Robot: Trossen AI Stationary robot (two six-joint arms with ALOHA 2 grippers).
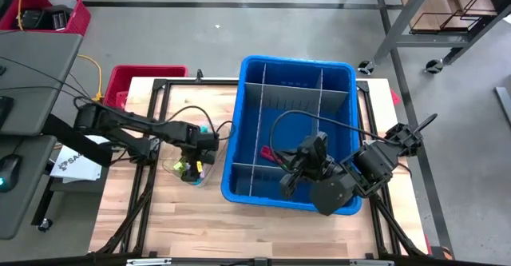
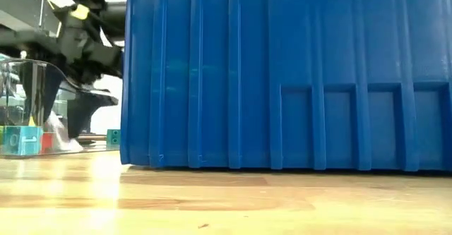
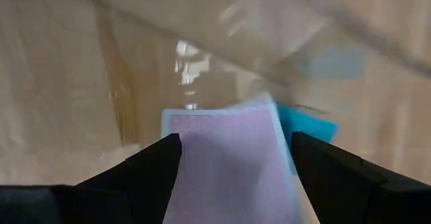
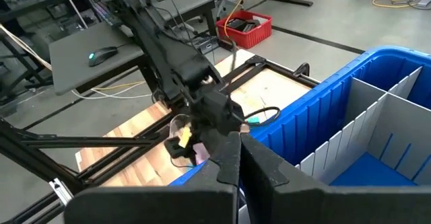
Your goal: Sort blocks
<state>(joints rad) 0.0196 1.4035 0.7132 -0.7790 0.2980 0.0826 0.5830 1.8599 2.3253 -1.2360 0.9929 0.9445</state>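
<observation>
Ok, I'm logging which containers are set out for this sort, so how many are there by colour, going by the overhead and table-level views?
Blue: 1, the blue bin on the table
Red: 2, the red crate on the floor and the red crate at the table's far edge
Clear: 1, the clear tub beside the bin
Total: 4

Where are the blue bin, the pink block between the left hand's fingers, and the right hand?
blue bin [image 1: 297, 63]: high view, far rim.
pink block [image 3: 229, 173]: left wrist view, its broad face.
right hand [image 4: 239, 158]: right wrist view, between the closed fingertips.
</observation>
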